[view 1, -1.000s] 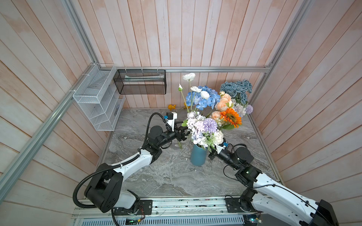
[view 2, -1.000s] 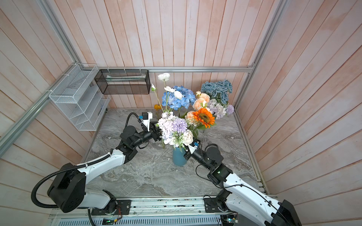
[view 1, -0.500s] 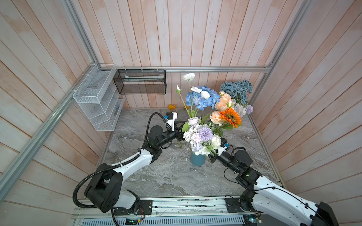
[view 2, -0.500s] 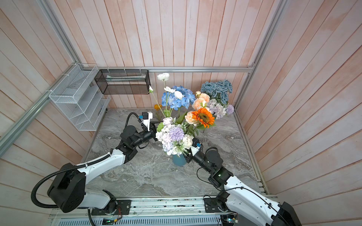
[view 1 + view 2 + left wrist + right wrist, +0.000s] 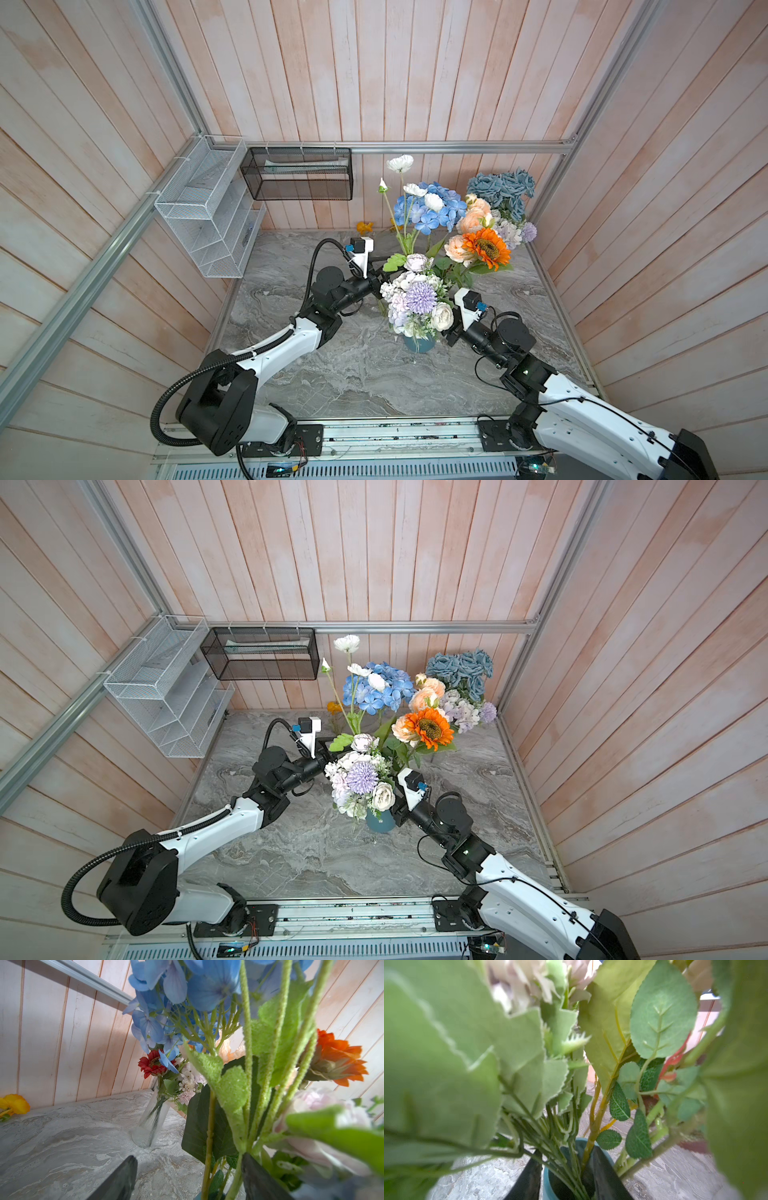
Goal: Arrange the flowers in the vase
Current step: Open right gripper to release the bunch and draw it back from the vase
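A teal vase [image 5: 419, 344] [image 5: 550, 1176] stands mid-table holding flowers: a lilac-and-white spray [image 5: 417, 301], blue hydrangea [image 5: 432, 205] [image 5: 187, 985], an orange sunflower [image 5: 487, 248], peach roses [image 5: 473, 218] and tall white blooms [image 5: 400, 163]. My right gripper [image 5: 566, 1178] is open at the vase mouth, with the lilac spray's stems running loosely between its fingers into the vase. On the vase's other side my left gripper [image 5: 189, 1180] stands wide open; green stems [image 5: 245, 1105] rise close to one finger [image 5: 259, 1180], apart from the other. In both top views blooms hide the fingertips.
A clear ribbed glass vase [image 5: 149, 1124] at the back right holds a red bloom [image 5: 152, 1065], dusty-blue roses [image 5: 500, 189] and lilac flowers [image 5: 528, 231]. A yellow bloom [image 5: 364, 227] lies by the back wall. White [image 5: 203, 208] and black [image 5: 297, 174] wire baskets hang on the walls.
The lilac-and-white spray has sunk lower into the teal vase. My right gripper went from shut to open and let go of its stem. The left arm has not moved.
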### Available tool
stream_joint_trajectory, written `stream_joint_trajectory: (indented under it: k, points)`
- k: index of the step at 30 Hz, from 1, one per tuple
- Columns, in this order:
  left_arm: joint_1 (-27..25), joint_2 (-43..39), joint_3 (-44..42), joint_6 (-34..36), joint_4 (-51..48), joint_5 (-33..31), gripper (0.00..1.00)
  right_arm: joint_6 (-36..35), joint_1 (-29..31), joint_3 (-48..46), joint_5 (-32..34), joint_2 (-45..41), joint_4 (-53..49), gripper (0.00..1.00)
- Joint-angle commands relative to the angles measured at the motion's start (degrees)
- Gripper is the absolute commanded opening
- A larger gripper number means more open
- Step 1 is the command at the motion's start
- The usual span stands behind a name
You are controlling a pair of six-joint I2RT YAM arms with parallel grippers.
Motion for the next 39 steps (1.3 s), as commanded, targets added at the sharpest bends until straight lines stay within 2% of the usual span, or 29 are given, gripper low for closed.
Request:
stream_joint_trajectory:
  k: [1, 4, 9, 17, 23, 28, 33, 39]
  points:
    - [0.21, -1.12, -0.40, 0.40, -2.02, -0.83, 0.80, 1.57, -0.18, 1.00, 2.66, 0.08, 0.57, 0.31]
    - [0.24, -1.47, -0.23, 0.21, -3.68, -1.40, 0.80, 2.16, -0.17, 0.82, 4.65, 0.33, 0.82, 0.21]
    - [0.29, -2.44, -0.04, 0.55, -7.49, -2.96, 0.80, 4.58, -0.36, 0.66, 5.34, 1.54, -1.89, 0.20]
    - [0.24, -4.85, -0.83, 0.99, -11.95, -6.10, 0.81, 7.51, -0.36, 0.85, 5.25, -4.19, -10.31, 0.28]
    - [0.24, -5.38, -1.10, 0.74, -14.08, -8.82, 0.83, 9.96, -0.42, 2.23, 6.61, -7.94, -21.21, 0.45]
    - [0.68, -5.42, -1.15, 0.17, -16.74, -12.85, 0.86, 12.14, -0.47, 2.78, 7.87, -8.73, -24.18, 0.47]
    - [3.05, -5.87, -3.12, -1.36, -20.12, -18.25, 0.87, 12.67, -0.45, 3.89, 14.95, -9.56, -27.51, 0.47]
    - [5.33, -3.66, -5.72, -1.11, -23.36, -23.83, 0.88, 12.35, -1.53, 3.48, 23.72, -9.99, -26.52, 0.55]
